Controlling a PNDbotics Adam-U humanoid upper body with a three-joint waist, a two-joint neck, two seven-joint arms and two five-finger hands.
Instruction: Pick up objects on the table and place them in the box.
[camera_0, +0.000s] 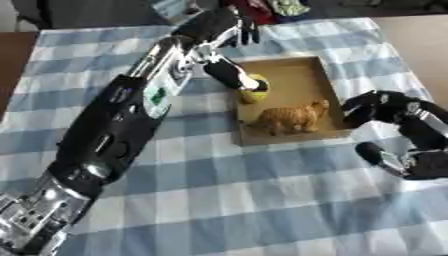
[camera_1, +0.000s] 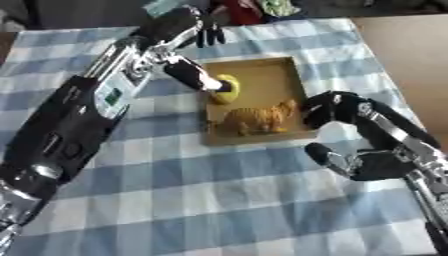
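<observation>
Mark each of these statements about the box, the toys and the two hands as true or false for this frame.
1. An orange toy cat lies inside the cardboard box. True.
2. The box is empty. False: it holds the cat and a yellow object.
3. The left hand reaches over the box's left side at the yellow object. True.
4. The right hand is at the box's far edge. False: it is at the box's right edge, fingers curled, near the cat.
5. The table has a plain white cloth. False: the cloth is blue and white checked.
</observation>
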